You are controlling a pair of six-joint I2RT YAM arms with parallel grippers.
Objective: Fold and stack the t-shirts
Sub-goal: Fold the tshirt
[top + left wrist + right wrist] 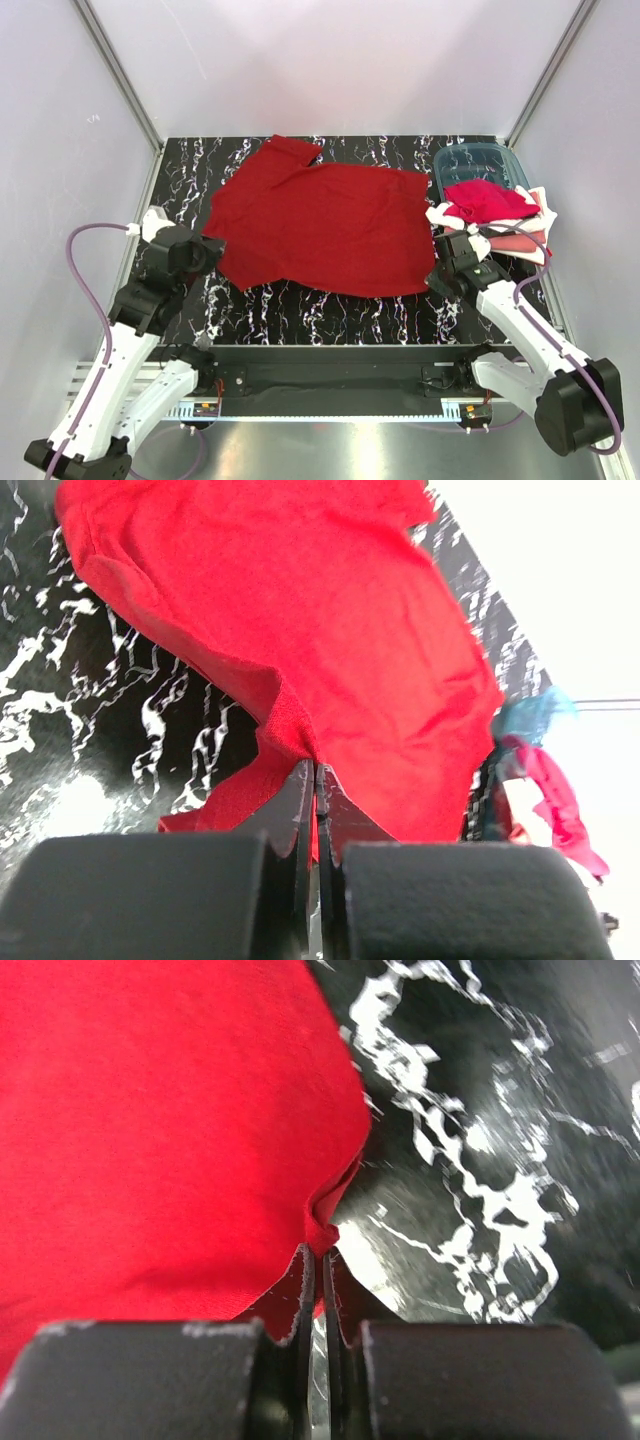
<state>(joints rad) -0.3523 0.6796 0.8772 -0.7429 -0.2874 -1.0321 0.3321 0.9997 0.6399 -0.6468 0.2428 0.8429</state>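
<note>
Across the middle of the black marbled table (330, 310) the large deep red t-shirt (320, 225) lay spread nearly flat. One sleeve pointed toward the far edge and a few soft ridges ran through the cloth. Your left tool (316, 772) was clamped on the shirt's near left corner, jaws together with a pinch of hem drawn up between them. Your right tool (320, 1256) gripped the near right corner the same way, the fabric puckered into its tips.

Off to the right, just beside the spread shirt, sat a loose heap. It had a crimson shirt (490, 200) on top, a white shirt (440, 214) poking out beneath, and a pink shirt (520, 245) at the near side. All of them were crumpled and lay against the near end of the teal plastic bin (478, 160). I could not tell how many garments were in that heap.

By my reading you were at the very start. No fold had been made in the big shirt, nothing sat in a neat stack, and the heap looked dumped rather than folded. With both near corners in hand, the first fold seemed ready to go, probably carrying the near hem toward the far edge. After that you had the remaining folds on this shirt, then each garment in the heap to lay out, fold and pile, so nearly all of the job lay ahead
</note>
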